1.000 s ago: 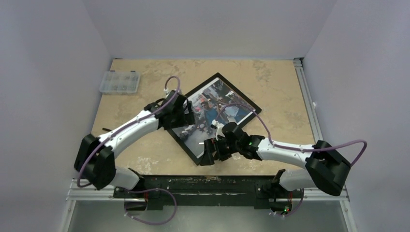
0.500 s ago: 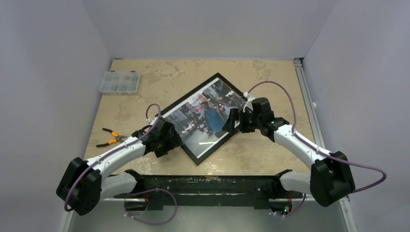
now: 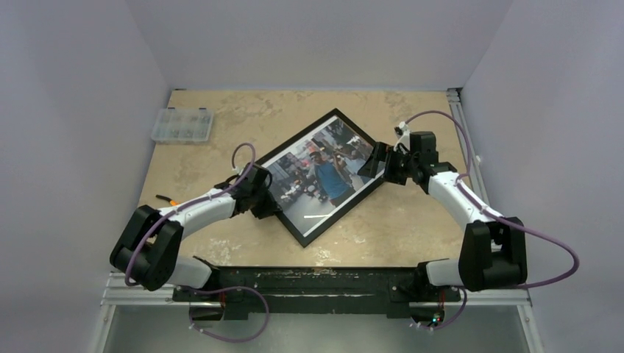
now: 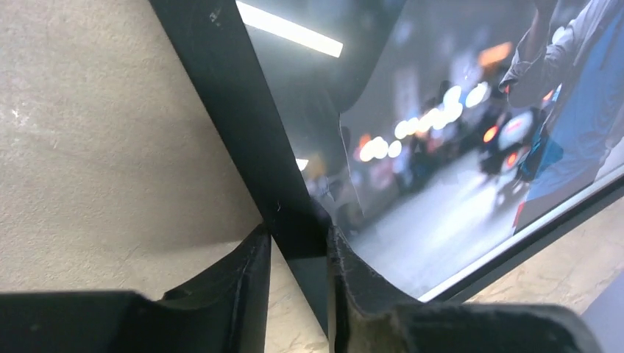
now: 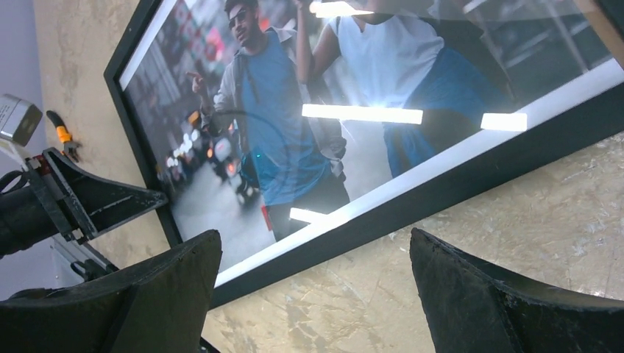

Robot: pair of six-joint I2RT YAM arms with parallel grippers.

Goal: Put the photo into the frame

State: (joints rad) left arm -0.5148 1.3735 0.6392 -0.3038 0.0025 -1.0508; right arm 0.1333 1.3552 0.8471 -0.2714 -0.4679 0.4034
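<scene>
The black frame (image 3: 346,213) lies flat and turned diagonally on the table, with the photo (image 3: 316,176) of a man in a blue shirt showing inside it under glare. My left gripper (image 3: 268,200) is at the frame's left edge. In the left wrist view its jaws (image 4: 298,250) are shut on the black frame (image 4: 243,132) border, one finger outside and one over the photo (image 4: 456,169). My right gripper (image 3: 371,163) hangs open at the frame's right corner. In the right wrist view its fingers (image 5: 315,243) straddle the frame (image 5: 456,184) edge without touching it, and the photo (image 5: 279,140) lies beyond.
A clear plastic parts box (image 3: 182,125) sits at the far left of the table. Orange-handled pliers (image 3: 168,199) lie at the left, partly hidden by my left arm, and show in the right wrist view as pliers (image 5: 62,136). A metal rail (image 3: 467,147) runs along the right edge.
My left gripper moved to the frame's left edge and closed on its border. My right arm swung from the near corner to the frame's right corner, staying open.
</scene>
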